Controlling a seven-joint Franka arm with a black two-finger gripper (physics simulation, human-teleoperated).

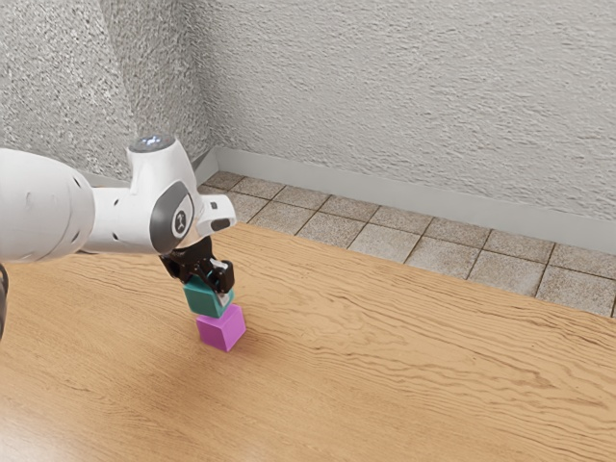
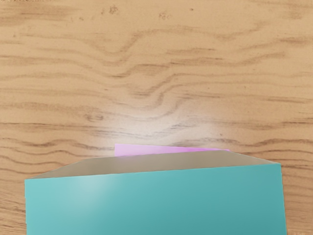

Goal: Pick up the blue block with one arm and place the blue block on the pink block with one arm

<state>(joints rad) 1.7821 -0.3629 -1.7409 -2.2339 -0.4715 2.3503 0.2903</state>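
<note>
A teal-blue block [image 1: 208, 299] sits between my black gripper's [image 1: 210, 289] fingers, directly above the pink block [image 1: 221, 327] on the wooden table. The blue block's underside looks to rest on or just over the pink one's top. In the wrist view the blue block [image 2: 156, 200] lies right under my hand, and a thin strip of the pink block [image 2: 161, 150] peeks out beyond its far edge. My fingers hold the blue block from two sides.
The wooden table [image 1: 404, 375] stretches wide toward the exterior view's right and front. Behind it are a tiled floor [image 1: 443, 245] and a rough grey wall [image 1: 404, 96].
</note>
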